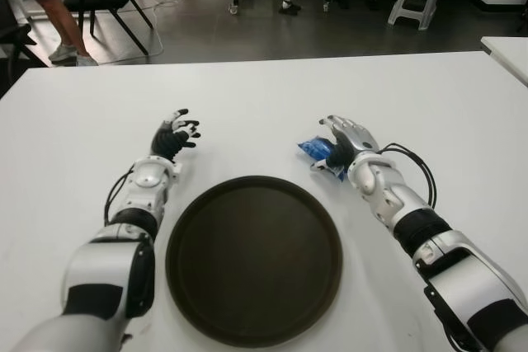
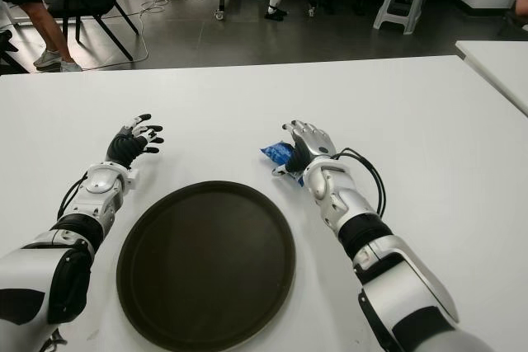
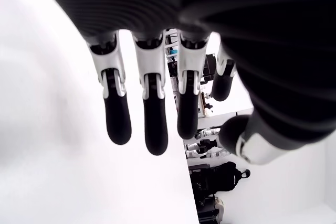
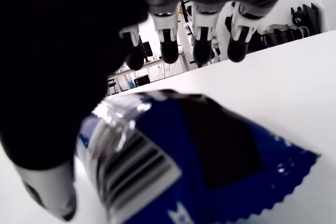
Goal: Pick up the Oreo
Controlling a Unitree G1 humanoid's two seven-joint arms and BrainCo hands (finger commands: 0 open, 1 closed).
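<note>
- Right robot hand [image 1: 346, 139]: fingers spread over the Oreo [image 1: 318, 149], not closed on it.
- Oreo: on the bench [image 1: 330, 88], beyond the tray [image 1: 254, 257].
- Left robot hand [image 1: 176, 137]: open, idle.
- Risk: the slick wrapper may slide away as fingers curl.

Left hand [image 3: 157, 72] close up, fingers [image 3: 116, 114] spread and relaxed, holding nothing, over the white table [image 3: 47, 129].

Right hand [image 1: 346, 139] arched palm-down, fingers [image 4: 169, 38] extended; left hand [image 1: 174, 138] spread open.
</note>
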